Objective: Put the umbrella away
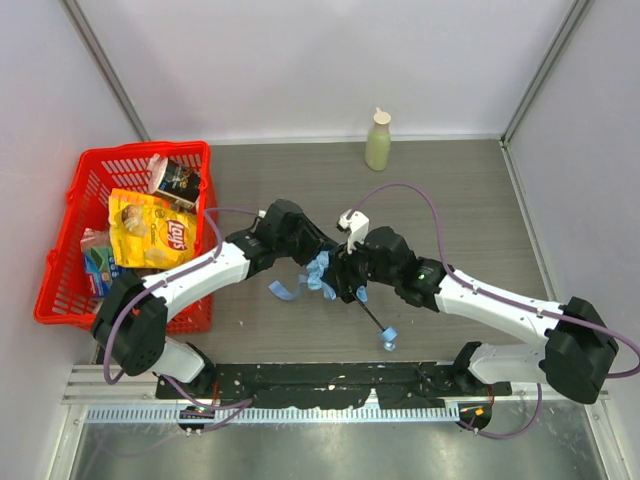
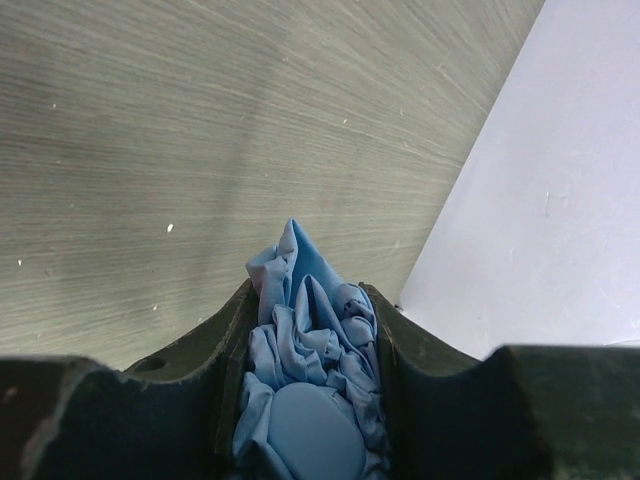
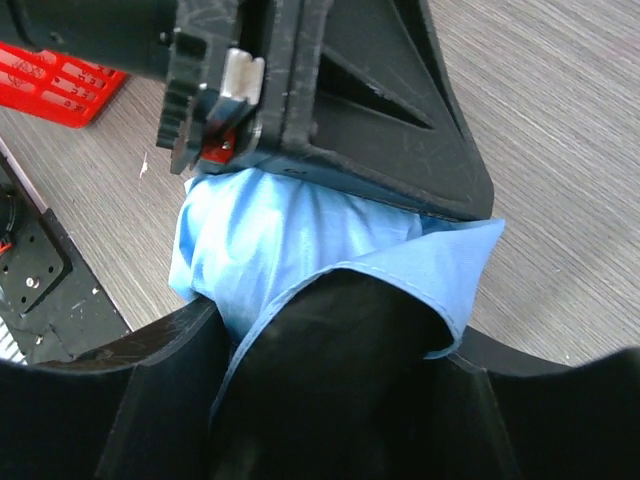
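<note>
So the umbrella [image 1: 321, 271] is sitting mid-table, between the two arms. The left gripper [image 2: 312, 400] is squeezing tight on the crumpled sky-blue fabric, I'm guessing to keep it bunched for wrapping. The right gripper [image 3: 330, 400] is straddling the same soft cloth with its jaws partway apart, and I can't tell if it's actually gripping. The thin black shaft [image 1: 372, 318] and small pale-blue handle [image 1: 388, 341] are poking toward the near edge, and the floppy strap [image 1: 283, 291] is dangling loose.
</note>
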You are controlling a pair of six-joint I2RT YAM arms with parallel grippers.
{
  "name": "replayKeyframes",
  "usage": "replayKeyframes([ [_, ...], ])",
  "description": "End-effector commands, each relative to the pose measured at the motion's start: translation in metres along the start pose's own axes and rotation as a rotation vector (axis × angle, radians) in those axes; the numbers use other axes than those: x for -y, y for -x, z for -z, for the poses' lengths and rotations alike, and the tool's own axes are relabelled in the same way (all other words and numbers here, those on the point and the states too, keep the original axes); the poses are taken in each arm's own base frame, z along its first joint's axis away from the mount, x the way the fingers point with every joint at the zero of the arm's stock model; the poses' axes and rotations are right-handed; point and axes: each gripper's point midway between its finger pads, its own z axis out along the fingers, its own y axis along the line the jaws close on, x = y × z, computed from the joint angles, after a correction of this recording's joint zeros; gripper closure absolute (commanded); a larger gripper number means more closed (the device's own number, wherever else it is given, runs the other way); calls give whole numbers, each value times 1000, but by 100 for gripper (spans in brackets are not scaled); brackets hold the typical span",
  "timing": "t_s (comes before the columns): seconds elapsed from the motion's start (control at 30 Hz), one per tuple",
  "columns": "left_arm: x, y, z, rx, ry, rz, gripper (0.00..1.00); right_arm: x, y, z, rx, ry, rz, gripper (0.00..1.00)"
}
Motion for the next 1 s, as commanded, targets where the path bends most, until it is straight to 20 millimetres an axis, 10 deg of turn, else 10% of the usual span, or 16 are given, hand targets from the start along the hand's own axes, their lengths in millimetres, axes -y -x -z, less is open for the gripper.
replayKeyframes([
  [0.0,44,-7,15,-59,-130,61,100,-21,16,4,38,20,53,36],
  [0.33,49,-8,25,-78,-124,89,100,-6,-12,-21,-63,-88,124,29],
  [0.47,51,-10,30,-88,-122,89,100,-14,-9,-27,-35,-44,113,49],
  [0.57,48,-11,31,-90,-120,89,100,-24,-2,-31,-19,41,75,99],
  [0.67,43,-8,30,-70,-104,41,99,-26,9,-27,44,90,36,99],
  [0.93,24,7,35,49,-93,-155,1,-9,30,-10,140,201,-83,99],
  [0.97,24,8,37,55,-88,-165,0,-6,31,-11,139,196,-84,99],
])
